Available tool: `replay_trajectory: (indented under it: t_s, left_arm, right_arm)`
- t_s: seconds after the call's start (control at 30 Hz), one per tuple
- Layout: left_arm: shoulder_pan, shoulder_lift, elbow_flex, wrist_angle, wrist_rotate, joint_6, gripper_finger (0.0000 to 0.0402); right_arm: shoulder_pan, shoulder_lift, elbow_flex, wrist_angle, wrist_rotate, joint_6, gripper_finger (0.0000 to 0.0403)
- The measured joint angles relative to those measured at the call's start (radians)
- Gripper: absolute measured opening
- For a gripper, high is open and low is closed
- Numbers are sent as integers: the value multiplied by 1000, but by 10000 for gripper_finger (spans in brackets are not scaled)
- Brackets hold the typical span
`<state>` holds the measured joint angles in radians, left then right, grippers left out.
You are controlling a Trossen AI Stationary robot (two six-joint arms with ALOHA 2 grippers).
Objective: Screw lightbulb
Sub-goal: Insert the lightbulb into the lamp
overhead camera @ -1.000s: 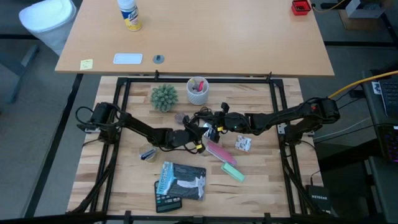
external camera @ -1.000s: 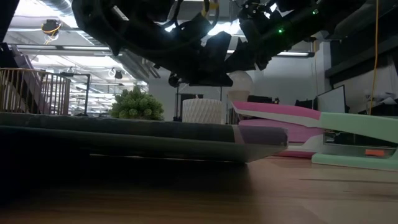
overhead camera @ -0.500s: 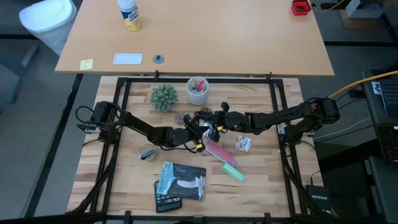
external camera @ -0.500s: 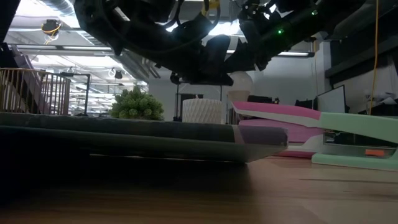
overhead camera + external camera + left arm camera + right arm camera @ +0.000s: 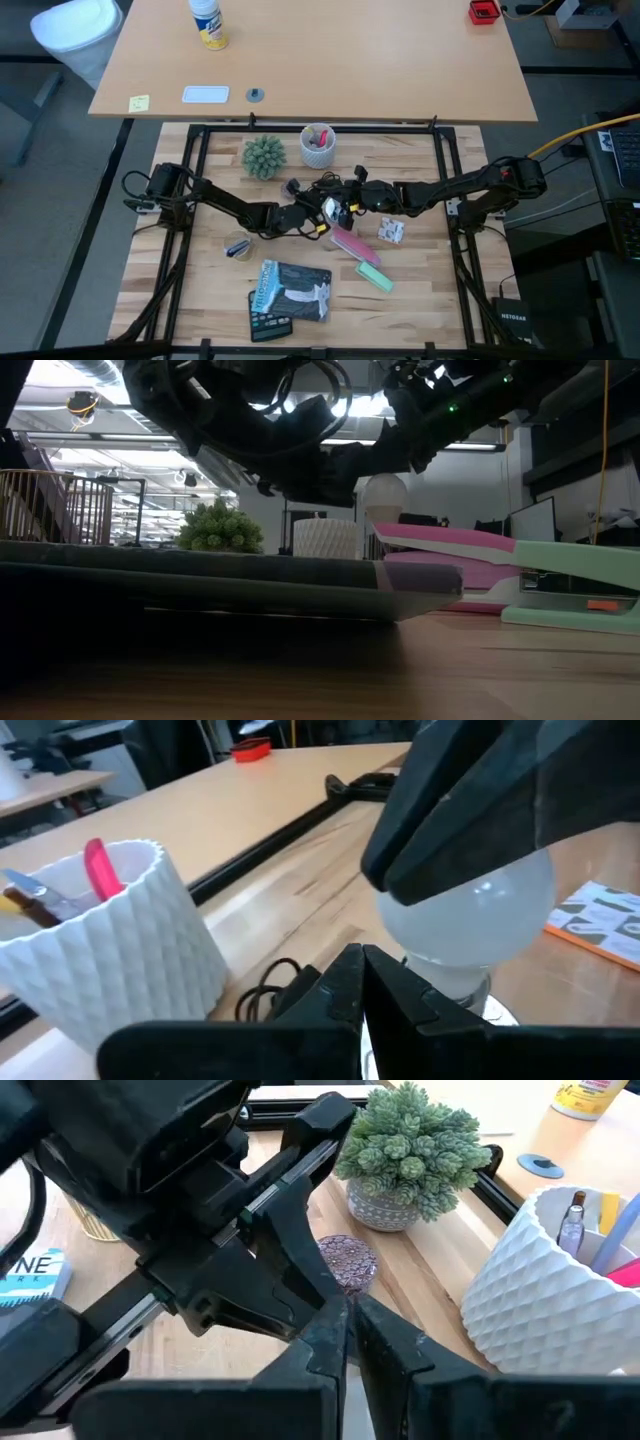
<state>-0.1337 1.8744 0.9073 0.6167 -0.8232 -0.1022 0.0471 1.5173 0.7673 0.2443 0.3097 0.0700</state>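
A: Frosted white glass marks the lightbulb [image 5: 470, 915], standing in its base on the middle of the worktop [image 5: 200, 290]. In the high view it sits where the two arms meet, at about 6 o'clock from the white ribbed cup of pens [image 5: 318, 146].

B: Does a tool hold it?

A: No, the right tool [image 5: 470, 830] is shut by the bulb's rounded top, its dark fingers [image 5: 440, 810] pressed against the glass. The right arm enters from 3 o'clock.

B: And the left tool?

A: The left tool [image 5: 362, 982] is fully closed, its fingertips touching each other, and grips nothing. It lies just beside the bulb's lower end, near a coil of black cord [image 5: 265, 990]. The left arm enters from 9 o'clock.

B: What does the low view add?

A: The lightbulb [image 5: 384, 495] stands under the crossing arms, in its base on the worktop surface, beyond the far end of the pink stapler [image 5: 450, 555].

B: Other objects on the worktop?

A: A small potted plant [image 5: 264, 156] stands at 9 o'clock from the cup. A green stapler [image 5: 374, 277] lies at 5 o'clock from the bulb, touching the pink one. A dark packet [image 5: 290, 292] rests at 7 o'clock. A small printed box [image 5: 391, 231] lies at 4 o'clock.
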Motion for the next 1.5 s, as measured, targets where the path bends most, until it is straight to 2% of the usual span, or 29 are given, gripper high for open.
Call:
replay_trajectory:
  t_s: [0.23, 0.47, 0.67, 0.83, 1.03, 1.5]
  left_arm:
    - [13, -1, 0, -1, -17, 1, 0]
    - [-57, -33, 0, 11, -7, -2, 0]
    - [-100, -34, 0, 11, 135, -7, 0]
    - [-81, -34, 0, 16, 158, 1, 0]
    - [-19, -34, 0, 23, 347, 5, 0]
    - [40, -34, 0, 18, 343, 4, 0]
  right_arm:
    - [0, 0, 0, 1, 4, 0, 28]
    - [-1, 0, 0, 4, 8, 0, 28]
    - [-1, 0, 0, 4, 9, 0, 28]
    - [-1, 0, 0, 4, 10, 0, 28]
    - [-1, 0, 0, 4, 10, 0, 28]
    - [-2, 0, 0, 4, 13, 0, 28]
